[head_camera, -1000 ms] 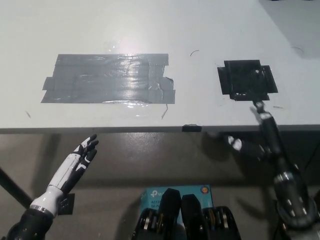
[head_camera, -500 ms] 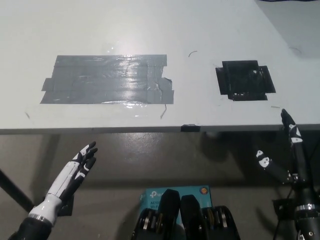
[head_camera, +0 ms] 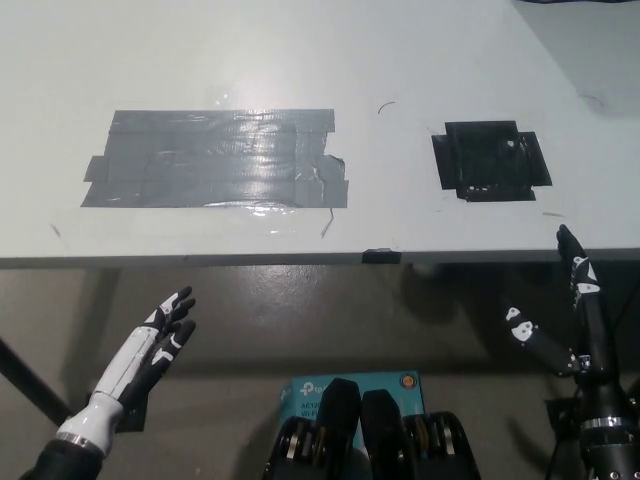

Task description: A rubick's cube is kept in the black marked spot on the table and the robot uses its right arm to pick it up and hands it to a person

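Two hands hang below the table edge: the white left hand [head_camera: 160, 335] rests at seven o'clock, fingers spread and empty, and the black right hand [head_camera: 572, 315] at five o'clock is open too, holding nothing, fingertips pointing up at the edge. Beyond it, toward one o'clock, the black square [head_camera: 491, 161] on the table [head_camera: 420, 60] lies bare; no cube shows anywhere in view. Grey tape [head_camera: 216, 158] sits at eleven o'clock. Judging by this, the reach should wait for the cube, then rise clear of the edge and come down over the square with fingers wide
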Available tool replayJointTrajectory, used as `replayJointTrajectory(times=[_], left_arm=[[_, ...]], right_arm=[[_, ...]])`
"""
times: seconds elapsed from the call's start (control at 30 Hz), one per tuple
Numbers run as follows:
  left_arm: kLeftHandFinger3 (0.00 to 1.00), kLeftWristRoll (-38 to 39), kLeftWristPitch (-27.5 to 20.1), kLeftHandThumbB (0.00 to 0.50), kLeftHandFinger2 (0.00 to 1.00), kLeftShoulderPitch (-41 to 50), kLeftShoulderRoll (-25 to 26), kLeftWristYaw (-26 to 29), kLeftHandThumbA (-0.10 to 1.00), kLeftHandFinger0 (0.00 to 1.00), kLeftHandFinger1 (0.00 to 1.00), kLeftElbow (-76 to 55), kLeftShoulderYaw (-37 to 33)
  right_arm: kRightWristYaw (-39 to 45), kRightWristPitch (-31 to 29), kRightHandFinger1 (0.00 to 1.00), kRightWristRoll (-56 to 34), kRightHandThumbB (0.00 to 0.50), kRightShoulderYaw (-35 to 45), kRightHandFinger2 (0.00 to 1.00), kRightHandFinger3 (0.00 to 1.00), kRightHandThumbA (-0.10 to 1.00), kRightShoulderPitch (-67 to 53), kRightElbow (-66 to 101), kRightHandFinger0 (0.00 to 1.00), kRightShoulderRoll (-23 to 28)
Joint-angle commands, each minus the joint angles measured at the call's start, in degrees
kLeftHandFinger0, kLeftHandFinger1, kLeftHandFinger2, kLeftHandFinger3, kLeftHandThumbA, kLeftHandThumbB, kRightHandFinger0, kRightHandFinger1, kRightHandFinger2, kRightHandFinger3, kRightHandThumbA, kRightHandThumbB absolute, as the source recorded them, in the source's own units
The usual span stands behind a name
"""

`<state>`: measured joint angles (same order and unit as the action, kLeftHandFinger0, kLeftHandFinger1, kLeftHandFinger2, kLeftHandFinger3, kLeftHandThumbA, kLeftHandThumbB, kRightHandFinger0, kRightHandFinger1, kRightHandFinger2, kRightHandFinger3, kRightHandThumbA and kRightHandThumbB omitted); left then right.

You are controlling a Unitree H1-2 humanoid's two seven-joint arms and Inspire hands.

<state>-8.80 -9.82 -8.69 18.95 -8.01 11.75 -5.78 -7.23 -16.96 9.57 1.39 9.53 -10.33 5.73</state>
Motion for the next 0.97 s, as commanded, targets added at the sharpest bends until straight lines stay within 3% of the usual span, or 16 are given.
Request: replayJointTrajectory(times=[0.0, 0.47, 0.93], left_arm=[[1.0, 0.2, -0.5, 0.239, 1.0, 0.0, 0.6, -0.1, 0.97, 1.0, 1.0, -1.8, 0.9], [1.0, 0.3, -0.5, 0.211, 1.0, -0.4, 0.5, -0.2, 0.95, 1.0, 1.0, -1.2, 0.9], [1.0, 0.7, 0.0, 0.236, 1.0, 0.6, -0.7, 0.9, 0.97, 1.0, 1.0, -2.5, 1.6]], right_arm=[[-0.1, -3.5, 1.0, 0.1, 0.224, -0.1, 1.0, 1.0, 0.69, 0.7, 0.4, 1.0, 0.2], [1.4, -3.7, 1.0, -1.0, 0.212, -0.8, 1.0, 1.0, 0.68, 1.1, 0.1, 1.0, 0.6], [3.6, -3.3, 1.0, -1.4, 0.227, -2.4, 1.0, 1.0, 0.74, -0.1, 1.9, 1.0, 0.5]])
